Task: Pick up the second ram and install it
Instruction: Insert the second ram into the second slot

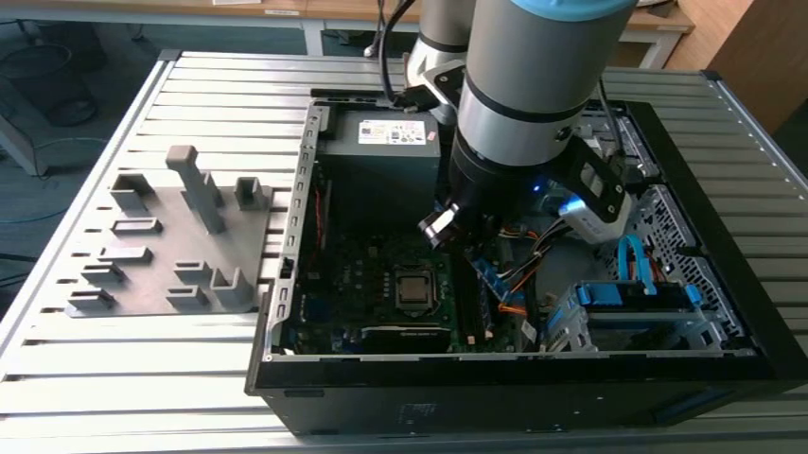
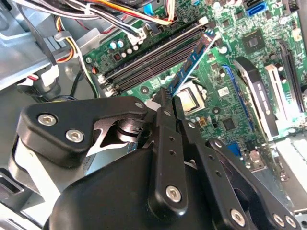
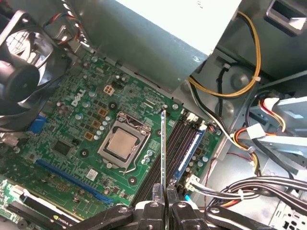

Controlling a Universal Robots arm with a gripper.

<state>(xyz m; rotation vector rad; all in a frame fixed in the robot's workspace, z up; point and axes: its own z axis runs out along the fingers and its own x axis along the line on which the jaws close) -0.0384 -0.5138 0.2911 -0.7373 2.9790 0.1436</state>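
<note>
One second ram (image 3: 163,143) was clamped edge-on between the closed fingers of the gripper (image 3: 164,190), inside the open computer case (image 1: 305,189) on the bench (image 1: 189,95). Its long axis ran straight out from the fingertips, above the memory slots (image 3: 178,139) and just beside the processor socket (image 3: 122,143). Stick looked turned at an angle to the slots, and judged not yet seated.

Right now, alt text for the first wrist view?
The claw grips the second ram, seen edge-on as a thin strip over the motherboard, between the CPU socket and the dark memory slots. A fan and cables flank the board.
</note>
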